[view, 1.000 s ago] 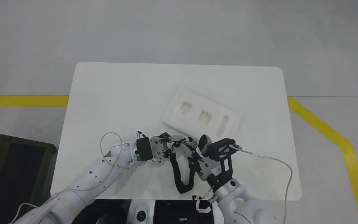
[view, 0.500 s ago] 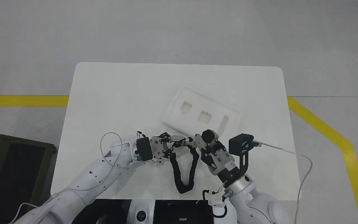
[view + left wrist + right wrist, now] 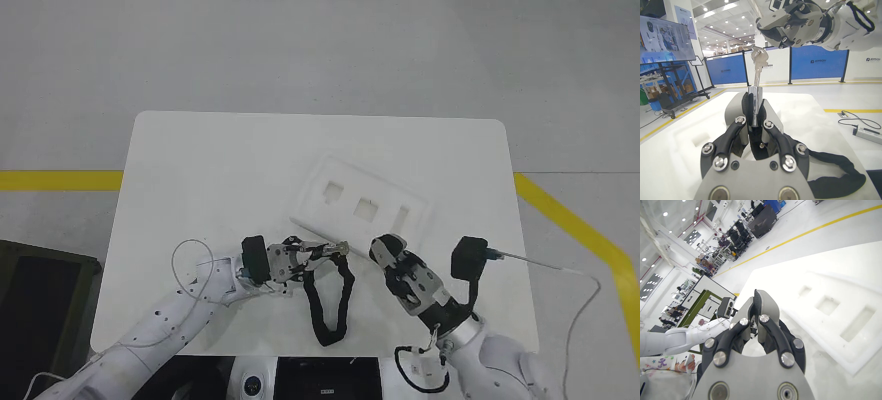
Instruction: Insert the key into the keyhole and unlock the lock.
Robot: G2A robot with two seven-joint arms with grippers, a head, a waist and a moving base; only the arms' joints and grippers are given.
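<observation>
Table [image 3: 200, 180] of white board with rounded corners carries a white foam tray [image 3: 320, 205] with three rectangular recesses, lying slantwise just beyond its middle. Near the middle of the table's near edge, the left gripper [image 3: 754, 103] is clamped on the chrome cylinder of a black fabric-sleeved cable lock [image 3: 755, 108]. The lock's loop trails over the tabletop toward that near edge. A silver key [image 3: 759, 58] with a split ring through its head stands in the end of the cylinder, its blade partly sunk in. The right gripper [image 3: 755, 297] hovers near the key's head without touching it, its fingers pressed together on nothing.
</observation>
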